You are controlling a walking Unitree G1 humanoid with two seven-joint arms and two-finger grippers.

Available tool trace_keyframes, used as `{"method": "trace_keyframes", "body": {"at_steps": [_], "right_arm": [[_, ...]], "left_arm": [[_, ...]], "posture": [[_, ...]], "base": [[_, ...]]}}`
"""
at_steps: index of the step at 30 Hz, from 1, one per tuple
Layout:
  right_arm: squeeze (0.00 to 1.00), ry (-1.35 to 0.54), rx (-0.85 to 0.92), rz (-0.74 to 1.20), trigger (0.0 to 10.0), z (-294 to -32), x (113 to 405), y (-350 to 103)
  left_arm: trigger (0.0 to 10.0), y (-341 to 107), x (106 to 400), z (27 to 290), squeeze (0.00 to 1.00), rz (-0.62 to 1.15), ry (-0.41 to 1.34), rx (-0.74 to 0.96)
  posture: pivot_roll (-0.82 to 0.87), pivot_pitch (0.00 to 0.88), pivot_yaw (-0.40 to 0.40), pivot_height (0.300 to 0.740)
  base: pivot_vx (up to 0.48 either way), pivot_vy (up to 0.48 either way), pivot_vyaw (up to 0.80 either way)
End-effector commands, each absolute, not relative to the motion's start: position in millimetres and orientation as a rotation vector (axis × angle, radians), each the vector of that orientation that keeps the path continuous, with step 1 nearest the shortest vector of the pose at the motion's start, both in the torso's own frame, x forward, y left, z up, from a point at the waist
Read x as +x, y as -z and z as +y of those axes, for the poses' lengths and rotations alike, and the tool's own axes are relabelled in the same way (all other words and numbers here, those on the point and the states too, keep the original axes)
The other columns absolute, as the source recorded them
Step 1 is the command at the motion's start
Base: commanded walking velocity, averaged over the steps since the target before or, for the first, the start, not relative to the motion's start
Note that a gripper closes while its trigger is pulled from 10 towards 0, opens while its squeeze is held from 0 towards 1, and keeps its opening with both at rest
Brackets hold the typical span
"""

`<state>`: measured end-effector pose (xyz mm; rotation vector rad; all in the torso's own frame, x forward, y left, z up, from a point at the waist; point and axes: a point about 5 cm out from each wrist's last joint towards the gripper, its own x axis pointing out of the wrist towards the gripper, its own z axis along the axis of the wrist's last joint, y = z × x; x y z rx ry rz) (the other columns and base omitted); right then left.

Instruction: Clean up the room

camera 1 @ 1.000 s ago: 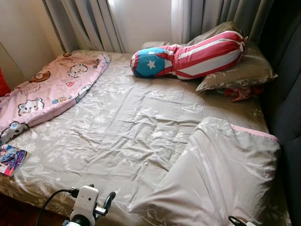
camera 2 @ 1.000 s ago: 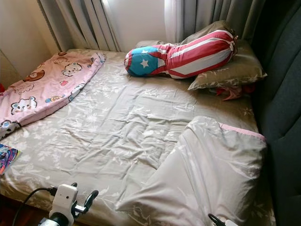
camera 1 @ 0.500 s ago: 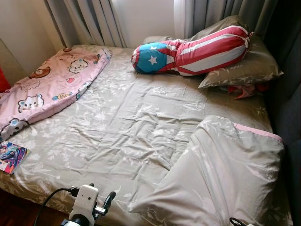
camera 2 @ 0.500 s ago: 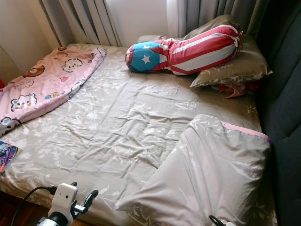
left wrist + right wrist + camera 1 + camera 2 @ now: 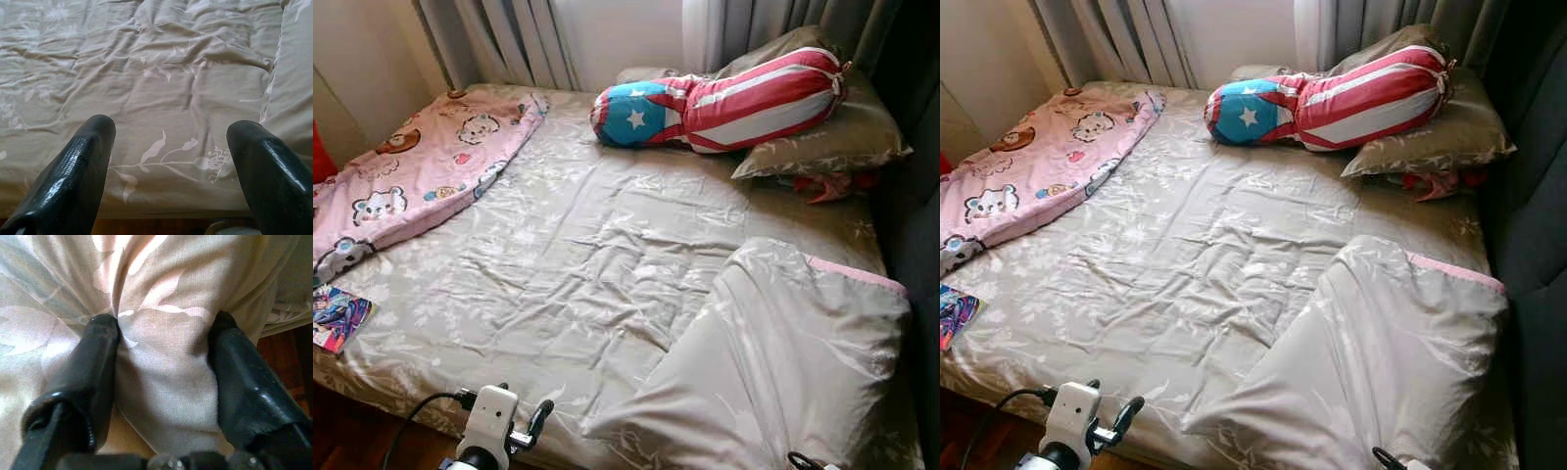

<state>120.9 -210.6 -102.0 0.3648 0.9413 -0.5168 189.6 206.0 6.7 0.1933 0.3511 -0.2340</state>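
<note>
Bed with wrinkled grey leaf-print sheet, seen from near edge. Grey blanket folded back at near right corner, pink lining visible. Right hand open on blanket fold, cloth lying between fingers. Left hand released, fingers spread, above sheet by bed edge, touching nothing. Pink cartoon quilt at far left. Striped star bolster on grey pillow at head. Colourful book near left edge
</note>
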Motion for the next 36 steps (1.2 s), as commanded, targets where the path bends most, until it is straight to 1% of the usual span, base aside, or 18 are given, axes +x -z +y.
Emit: {"method": "trace_keyframes", "body": {"at_steps": [1, 4, 14, 21, 27, 34, 36], "right_arm": [[0.0, 0.495, 0.381, 1.064, 0.0, -195, 95, 113], [0.0, 0.466, 0.356, 1.059, 0.0, -194, 98, 112], [0.0, 0.443, 0.357, 1.034, 0.0, -193, 105, 110], [0.0, 0.412, 0.326, 1.028, 0.0, -194, 110, 109], [0.0, 0.395, 0.33, 1.006, 0.0, -194, 115, 107], [0.0, 0.376, 0.373, 0.957, 0.0, -195, 126, 104], [0.0, 0.366, 0.355, 0.946, 0.0, -196, 129, 102]], "left_arm": [[10.0, -7, 189, 206, 0.0, 0.355, 0.237, 0.202], [10.0, -7, 190, 206, 0.0, 0.355, 0.235, 0.202], [10.0, -6, 188, 206, 0.0, 0.359, 0.23, 0.2], [10.0, -6, 195, 202, 0.0, 0.348, 0.23, 0.191], [10.0, -5, 199, 199, 0.0, 0.344, 0.229, 0.186], [10.0, -4, 207, 195, 0.0, 0.333, 0.226, 0.175], [10.0, -4, 210, 192, 0.0, 0.327, 0.228, 0.168]], "posture": [[0.13, 0.138, 0.094, 0.694], [0.13, 0.135, 0.093, 0.694], [0.13, 0.127, 0.087, 0.694], [0.12, 0.113, 0.081, 0.694], [0.12, 0.101, 0.077, 0.694], [0.1, 0.07, 0.064, 0.694], [0.09, 0.063, 0.06, 0.694]], "base": [[0.0, 0.0, 0.0], [0.0, 0.0, 0.0], [0.0, 0.0, 0.0], [0.0, 0.0, 0.0], [0.0, 0.0, 0.0], [0.0, 0.0, 0.0], [0.0, 0.0, 0.0]]}}
